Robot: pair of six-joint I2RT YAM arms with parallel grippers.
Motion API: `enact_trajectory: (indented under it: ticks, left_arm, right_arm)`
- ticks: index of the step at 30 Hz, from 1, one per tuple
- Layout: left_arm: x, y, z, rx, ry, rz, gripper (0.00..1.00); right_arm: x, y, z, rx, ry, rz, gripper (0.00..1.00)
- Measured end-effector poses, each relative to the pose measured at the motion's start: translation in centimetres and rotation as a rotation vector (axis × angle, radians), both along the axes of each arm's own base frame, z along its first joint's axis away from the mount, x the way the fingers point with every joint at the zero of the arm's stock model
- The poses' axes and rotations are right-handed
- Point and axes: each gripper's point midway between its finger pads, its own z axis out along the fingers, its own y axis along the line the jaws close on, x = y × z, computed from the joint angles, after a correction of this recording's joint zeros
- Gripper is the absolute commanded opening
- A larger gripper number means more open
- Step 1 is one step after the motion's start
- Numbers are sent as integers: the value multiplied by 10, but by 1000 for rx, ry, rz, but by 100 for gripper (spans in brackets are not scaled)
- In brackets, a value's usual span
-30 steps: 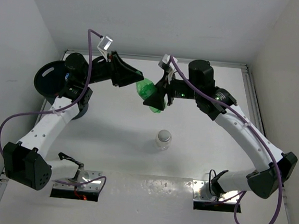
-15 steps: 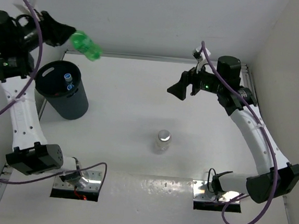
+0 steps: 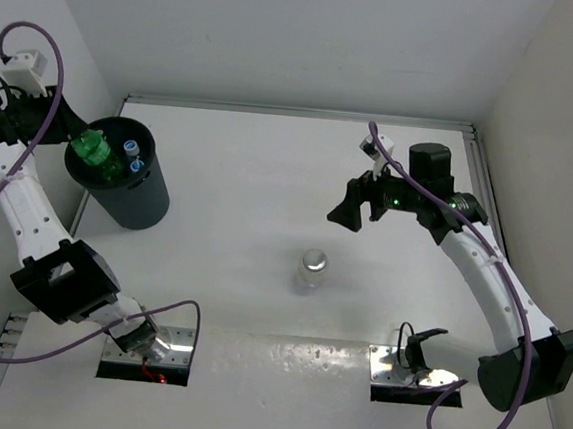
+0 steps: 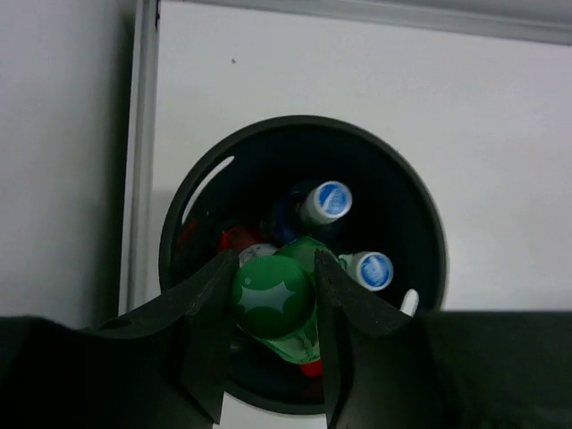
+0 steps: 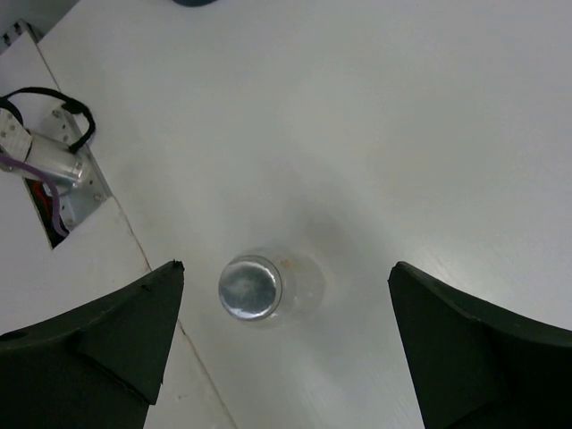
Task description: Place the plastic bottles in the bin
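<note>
Plastic bottles: the green bottle is clamped between the fingers of the left gripper, moulded end toward the wrist camera. It hangs over the mouth of the bin, off-centre, nearer the rim side with the handle slot. How high it sits above the rim cannot be told. Below it, 2 blue-capped bottles and something red already lie inside.

Step in hand, as judged: release of the green bottle into the bin. To do it well, the jaws should part while the bottle's whole outline lies inside the rim; a small shift toward the bin's centre would add margin. Risk is low, as the mouth is far wider than the bottle, though the bottle may bounce off those beneath.

The right gripper is spread wide and empty, hovering above the clear bottle, which stands upright alone on the table, well apart from the bin.

Room for moving: the bin stands near the left wall and table edge, so the left arm's free side is toward the table centre. Around the clear bottle the surface is bare on every side
</note>
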Motion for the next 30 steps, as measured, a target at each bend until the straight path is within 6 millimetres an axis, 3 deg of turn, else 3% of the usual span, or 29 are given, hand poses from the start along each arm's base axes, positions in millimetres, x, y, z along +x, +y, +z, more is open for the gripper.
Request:
enact_trajectory:
  ticks: [1,10,15,17,19,21,28,30]
  left_arm:
    - [-1,2,-17,0,34,-2,0]
    - [-3,6,-88,16,120,-35,0]
    - [5,9,-91,106,35,-47,1]
    - [3,6,-91,141,-5,-48,11]
    - [1,2,-90,166,-35,-49,31]
    - [-1,-2,-90,190,-65,-51,59]
    - [-7,-23,-84,132,-125,-122,85]
    - [-10,-28,-81,87,-143,-145,86]
  right_arm:
    - [-2,-1,-4,-5,5,1,95]
    - [-14,-9,-38,-54,41,11,95]
    - [-14,-11,-44,-72,28,20,95]
    - [-13,-12,-46,-76,21,23,95]
    - [-13,-13,-48,-80,21,22,95]
    - [-13,-13,-50,-82,23,23,95]
    - [-14,-13,-52,-90,16,33,95]
    - [-17,-14,-53,-94,15,45,95]
